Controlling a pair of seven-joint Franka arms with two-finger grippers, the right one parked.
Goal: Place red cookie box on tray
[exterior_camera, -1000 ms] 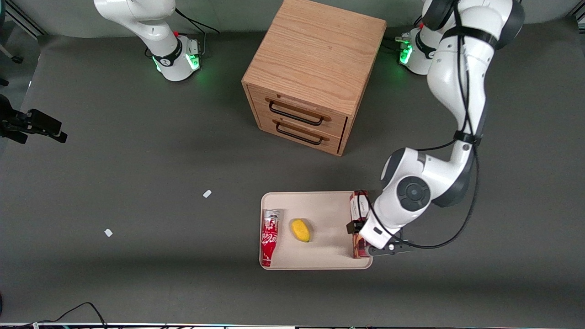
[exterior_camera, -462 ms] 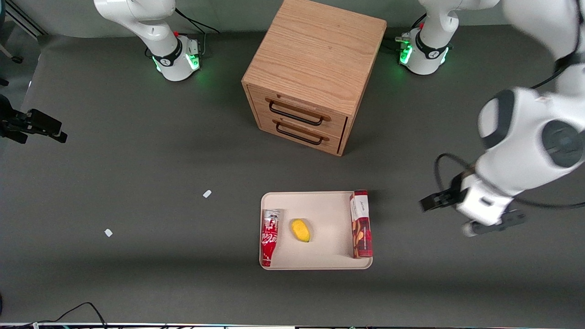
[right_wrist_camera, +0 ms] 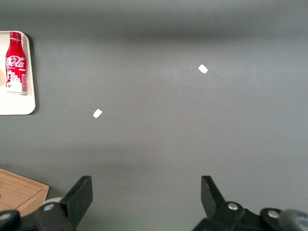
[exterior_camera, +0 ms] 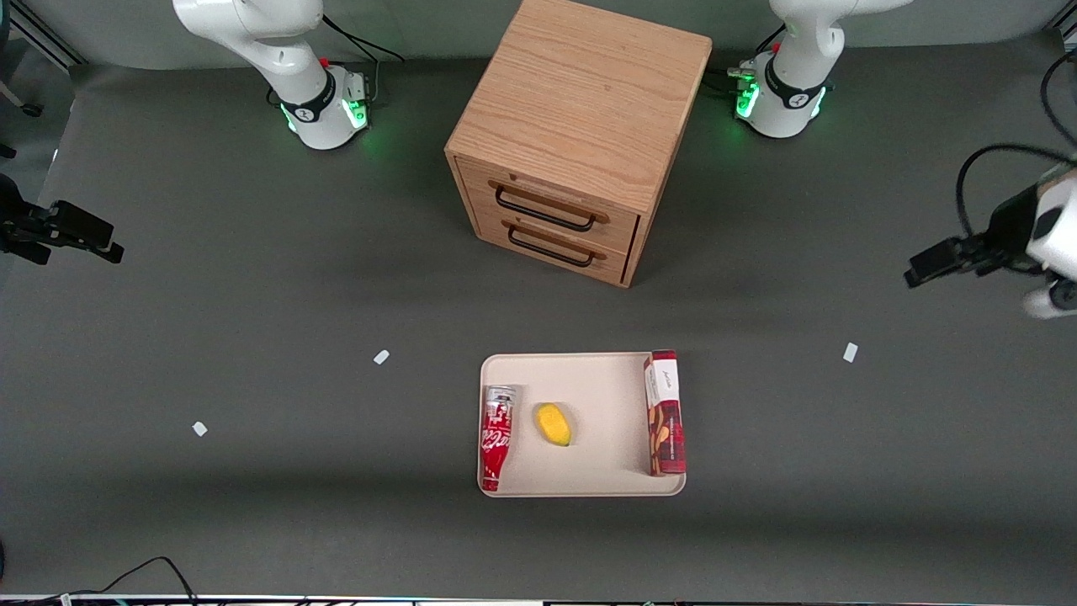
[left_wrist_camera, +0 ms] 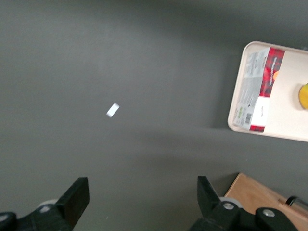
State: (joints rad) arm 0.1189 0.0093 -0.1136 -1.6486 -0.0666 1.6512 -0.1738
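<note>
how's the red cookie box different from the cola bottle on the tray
The red cookie box is a flat-sided dark-red carton with a white end panel; the cola bottle is round, brighter red and narrows to a neck. The box lies along the tray edge toward the working arm, the bottle along the edge toward the parked arm. Both lie flat. The gripper is open, well away.

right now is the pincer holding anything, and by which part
Nothing is held. The pincer is open over bare table toward the working arm's end, well apart from the red cookie box lying on the tray.
</note>
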